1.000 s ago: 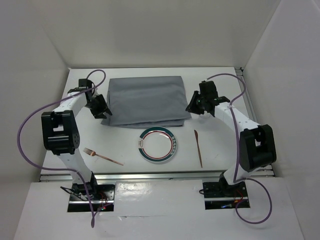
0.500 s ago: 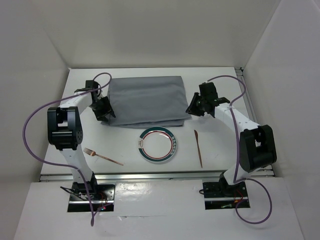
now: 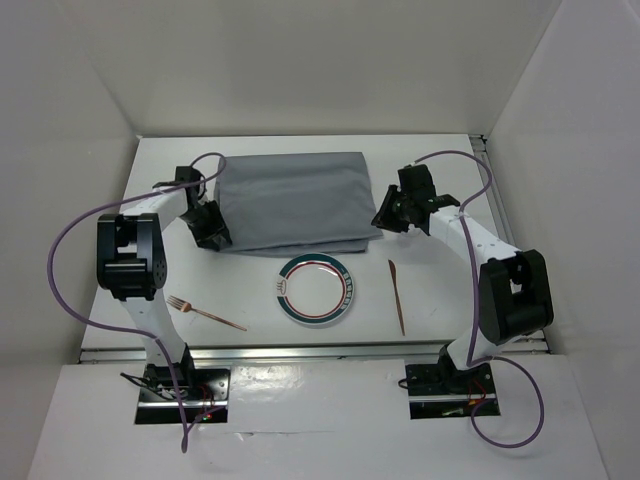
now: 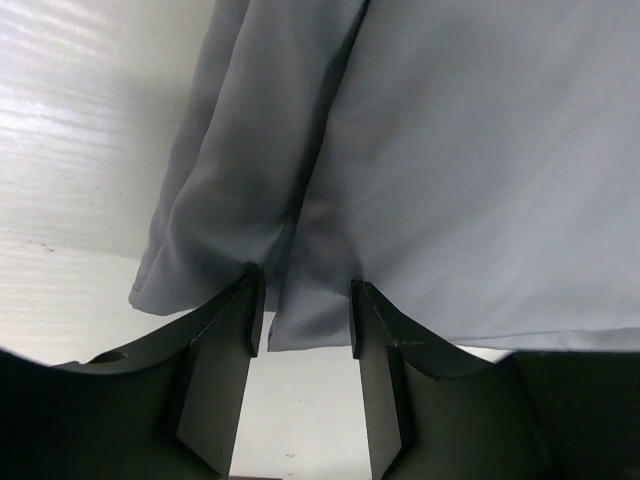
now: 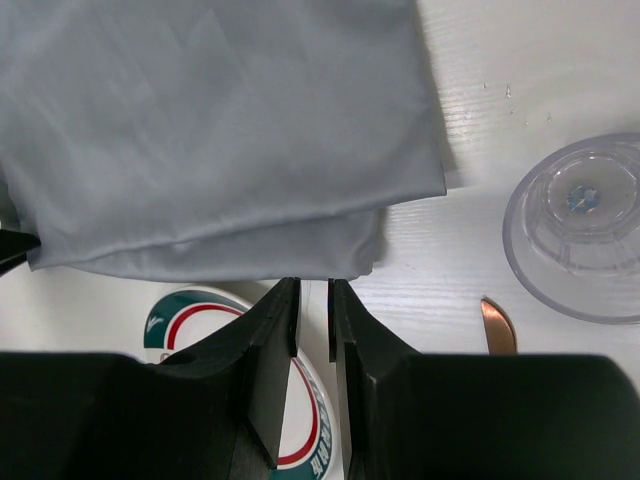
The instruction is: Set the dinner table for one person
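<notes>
A folded grey cloth (image 3: 290, 200) lies at the back middle of the white dinner table (image 3: 450, 300). In front of it are a green-and-red rimmed plate (image 3: 316, 290), a copper fork (image 3: 205, 312) to the left and a copper knife (image 3: 397, 295) to the right. My left gripper (image 3: 212, 232) is at the cloth's near left corner. In the left wrist view it (image 4: 305, 300) is open, with the cloth corner (image 4: 300, 320) between the fingertips. My right gripper (image 3: 385, 218) is at the cloth's near right corner. In the right wrist view it (image 5: 312, 292) is only narrowly open and empty, just short of the cloth edge (image 5: 330, 255).
A clear glass (image 5: 580, 240) stands to the right of the cloth in the right wrist view, with the knife tip (image 5: 497, 328) near it. The plate rim (image 5: 190, 310) lies under the right fingers. White walls enclose the table on three sides.
My left gripper has moved right and closer to the cloth's near left corner, its arm swinging inward. The right arm has not moved.
</notes>
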Motion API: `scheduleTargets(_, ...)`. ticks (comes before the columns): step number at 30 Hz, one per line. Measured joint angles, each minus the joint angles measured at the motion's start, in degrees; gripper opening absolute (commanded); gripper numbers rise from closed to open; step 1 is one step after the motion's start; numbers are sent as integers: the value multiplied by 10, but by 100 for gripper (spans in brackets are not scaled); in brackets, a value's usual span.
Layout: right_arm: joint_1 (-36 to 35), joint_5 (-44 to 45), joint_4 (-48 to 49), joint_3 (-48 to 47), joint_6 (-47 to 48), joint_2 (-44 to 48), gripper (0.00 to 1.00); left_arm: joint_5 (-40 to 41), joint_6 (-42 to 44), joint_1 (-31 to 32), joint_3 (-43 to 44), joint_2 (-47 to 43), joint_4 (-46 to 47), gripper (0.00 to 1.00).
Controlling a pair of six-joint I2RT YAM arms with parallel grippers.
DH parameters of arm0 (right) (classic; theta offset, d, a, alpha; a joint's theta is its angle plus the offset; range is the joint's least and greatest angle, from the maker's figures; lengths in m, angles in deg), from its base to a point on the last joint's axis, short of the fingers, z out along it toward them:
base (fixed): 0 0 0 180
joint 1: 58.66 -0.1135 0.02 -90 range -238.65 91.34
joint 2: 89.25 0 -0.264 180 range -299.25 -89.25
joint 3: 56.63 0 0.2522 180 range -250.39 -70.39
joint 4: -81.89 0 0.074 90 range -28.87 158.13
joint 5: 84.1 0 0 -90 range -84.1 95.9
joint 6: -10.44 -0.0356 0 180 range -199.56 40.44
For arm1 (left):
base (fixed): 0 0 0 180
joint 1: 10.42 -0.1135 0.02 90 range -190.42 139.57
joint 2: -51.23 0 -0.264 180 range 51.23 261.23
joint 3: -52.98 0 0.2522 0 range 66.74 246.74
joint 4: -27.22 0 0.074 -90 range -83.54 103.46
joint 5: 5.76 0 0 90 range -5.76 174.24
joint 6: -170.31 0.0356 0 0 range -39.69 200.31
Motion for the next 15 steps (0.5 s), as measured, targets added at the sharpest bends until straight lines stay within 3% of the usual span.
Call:
scheduleTargets(5, 0, 0, 0, 0, 0, 0, 30, -1, -2, 3, -14, 0, -3, 55)
scheduleTargets(6, 0, 0, 0, 0, 0, 0, 30, -2, -2, 3, -14, 0, -3, 52)
scheduleTargets(9, 0, 0, 0, 0, 0, 0, 30, -4, -7, 3, -14, 0, -3, 27)
scheduleTargets(15, 0, 3, 0, 3, 0, -1, 35, -7, -14, 8, -16, -14, -7, 22)
